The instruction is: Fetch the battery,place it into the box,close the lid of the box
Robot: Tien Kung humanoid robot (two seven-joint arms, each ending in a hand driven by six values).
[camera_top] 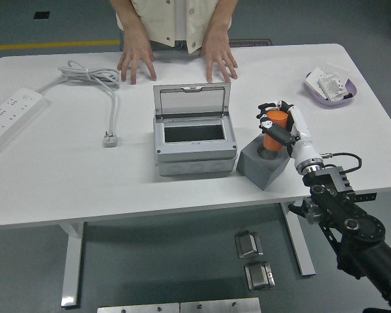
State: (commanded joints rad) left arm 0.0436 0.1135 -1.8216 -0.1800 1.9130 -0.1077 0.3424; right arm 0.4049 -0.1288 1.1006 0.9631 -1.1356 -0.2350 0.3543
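Gripping the battery [274, 128], the right hand [283, 127] has its fingers [268, 117] wrapped around the orange cylinder's upper part. Battery is upright, lower end lifted just above the recess on top of the grey block [264, 163]. Block is on the table [85, 186], just right of the box [195, 140], near the front edge. Right arm comes in from the lower right corner, wrist white, cable looped at the forearm.

Box: grey, near table centre, lid [192, 101] open and standing upright at the back edge, clear panel facing the camera. Interior dark, can't make out any contents. Battery is outside the box, to its right.

Person at the far side: both hands flat on the table just behind the lid, fingers spread, left-in-frame hand [135, 59], right-in-frame hand [219, 57]. Neither touches the box.

Other stuff: white power strip [10, 117] at the far left edge, its cable [91, 75] coiled toward the back and running down to a plug [109, 138] lying left of the box. Purple tray [330, 88] at the back right with small white packs in it, well apart from the hand.

Left arm not in frame.
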